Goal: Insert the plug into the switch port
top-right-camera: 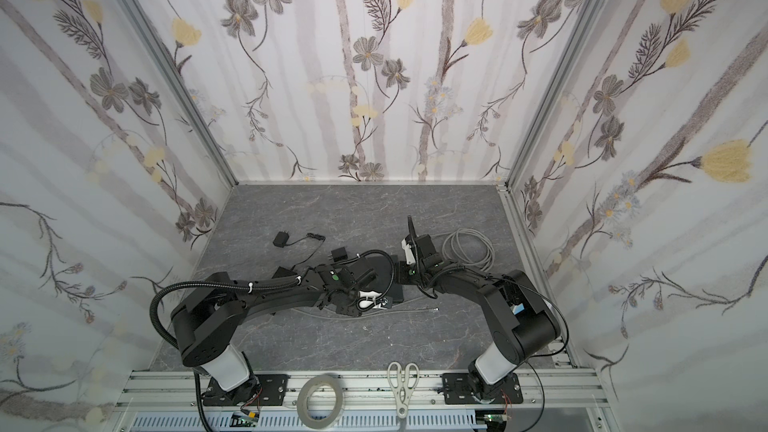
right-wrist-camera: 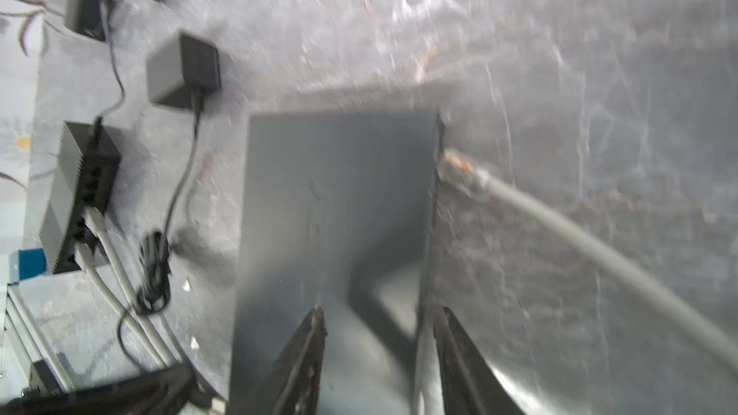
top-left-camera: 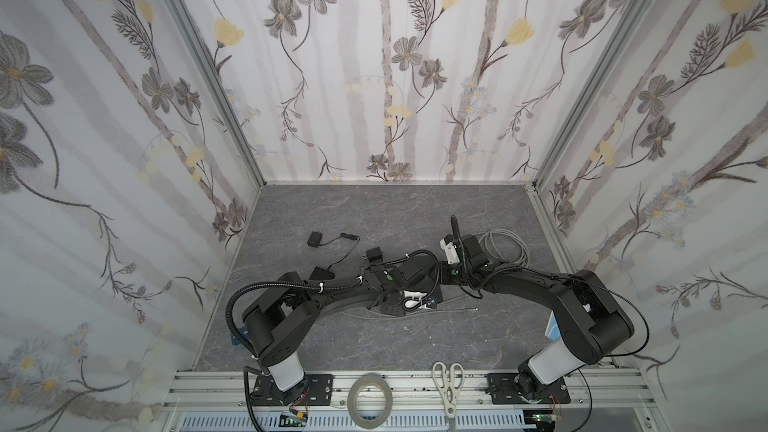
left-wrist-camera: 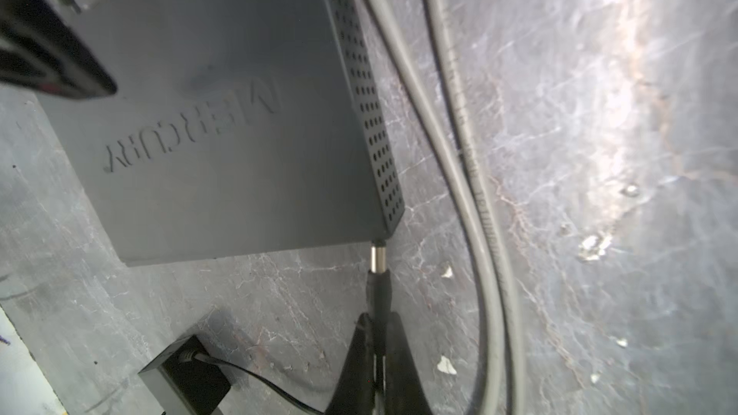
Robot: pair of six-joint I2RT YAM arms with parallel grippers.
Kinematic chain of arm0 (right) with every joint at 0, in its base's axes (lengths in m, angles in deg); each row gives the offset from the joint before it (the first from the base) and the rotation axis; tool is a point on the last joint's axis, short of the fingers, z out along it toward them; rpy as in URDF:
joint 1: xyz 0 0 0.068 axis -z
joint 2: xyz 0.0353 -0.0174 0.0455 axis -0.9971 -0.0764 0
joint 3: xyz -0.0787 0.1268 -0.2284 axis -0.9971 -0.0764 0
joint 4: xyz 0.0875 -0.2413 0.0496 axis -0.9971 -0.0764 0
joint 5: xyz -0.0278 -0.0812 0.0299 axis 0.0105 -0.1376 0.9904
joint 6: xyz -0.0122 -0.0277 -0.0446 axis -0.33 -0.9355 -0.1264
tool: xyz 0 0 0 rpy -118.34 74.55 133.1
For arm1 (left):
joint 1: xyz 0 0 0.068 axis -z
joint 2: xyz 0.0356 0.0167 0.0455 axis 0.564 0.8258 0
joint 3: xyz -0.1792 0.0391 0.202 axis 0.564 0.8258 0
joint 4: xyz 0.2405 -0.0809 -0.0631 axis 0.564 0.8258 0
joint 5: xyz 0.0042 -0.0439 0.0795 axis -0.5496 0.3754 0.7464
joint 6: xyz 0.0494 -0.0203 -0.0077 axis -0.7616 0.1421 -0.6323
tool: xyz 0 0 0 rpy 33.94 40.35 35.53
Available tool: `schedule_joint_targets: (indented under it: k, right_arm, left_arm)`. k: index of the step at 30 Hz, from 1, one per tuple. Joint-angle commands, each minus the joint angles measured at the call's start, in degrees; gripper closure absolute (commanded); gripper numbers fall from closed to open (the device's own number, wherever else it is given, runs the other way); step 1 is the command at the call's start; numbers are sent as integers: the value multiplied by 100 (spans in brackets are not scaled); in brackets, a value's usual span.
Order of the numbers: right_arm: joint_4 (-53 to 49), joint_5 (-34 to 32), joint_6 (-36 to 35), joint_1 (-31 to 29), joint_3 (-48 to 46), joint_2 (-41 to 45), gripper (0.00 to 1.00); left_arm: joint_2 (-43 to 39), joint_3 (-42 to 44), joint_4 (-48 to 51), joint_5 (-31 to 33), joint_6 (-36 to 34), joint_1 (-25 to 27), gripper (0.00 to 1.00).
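the left gripper [left-wrist-camera: 377, 337] is seen clamped narrow on the black sleeve of the plug [left-wrist-camera: 378, 269], gripped well back so the metal tip is left free. the plug's long axis is pointed away from the fingers, tip first, at the corner of the switch [left-wrist-camera: 223, 133] (tip touching the edge; depth cannot be told). the right gripper [right-wrist-camera: 379, 313] is held part open over the switch, likely for bracing; nothing is seen gripped.

Switch [left-wrist-camera: 223, 145] matt grey metal; plug [left-wrist-camera: 378, 277] shiny metal tip; table [left-wrist-camera: 599, 113] glossy marbled.
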Motion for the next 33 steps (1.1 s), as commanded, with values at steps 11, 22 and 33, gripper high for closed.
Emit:
schedule_joint_targets:
  k: [11, 22, 33]
  right_arm:
    - [271, 392, -263, 33, 414, -189, 54]
    - [-488, -324, -544, 87, -367, 1560, 52]
    - [-396, 83, -643, 227, -667, 1538, 52]
  left_arm:
    - [-851, 495, -93, 921, 1567, 112, 100]
    - [245, 549, -773, 1006, 1453, 112, 100]
    - [-54, 1100, -1571, 451, 1598, 81, 100]
